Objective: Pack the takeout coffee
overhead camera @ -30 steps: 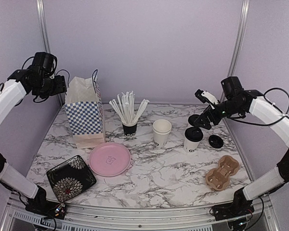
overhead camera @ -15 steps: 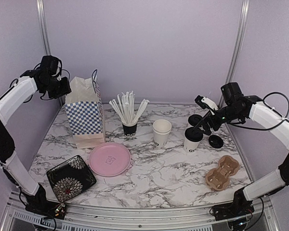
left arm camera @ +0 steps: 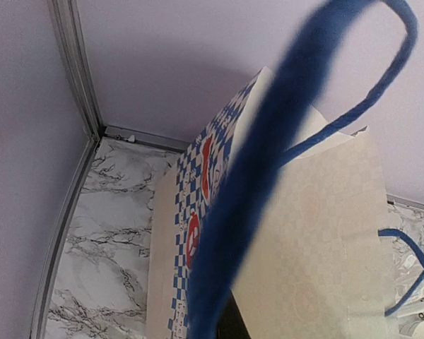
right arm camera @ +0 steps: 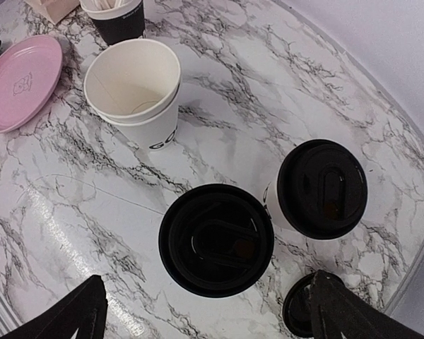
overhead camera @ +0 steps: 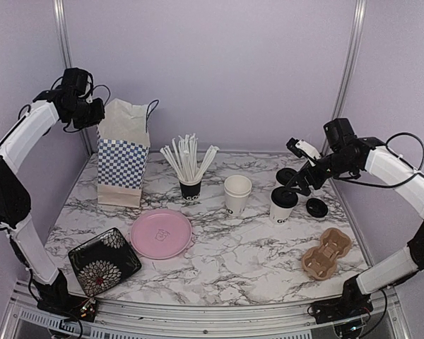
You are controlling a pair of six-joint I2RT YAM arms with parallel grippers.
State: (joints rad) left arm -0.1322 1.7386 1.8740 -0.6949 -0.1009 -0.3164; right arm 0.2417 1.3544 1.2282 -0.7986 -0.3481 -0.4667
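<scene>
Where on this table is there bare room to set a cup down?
The widest bare marble lies front centre, between the pink plate and the cup carrier. A smaller patch sits between the checked bag and the black dish. The right rear is crowded with lidded cups and a loose lid.

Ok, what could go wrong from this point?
The open right gripper hangs over one lidded cup with a second cup close beside it; a finger coming down could knock that one over. The left gripper is at the top of the paper bag, whose blue handle crosses its camera; whether the grip is firm cannot be told, so the bag may slip or tip.
</scene>
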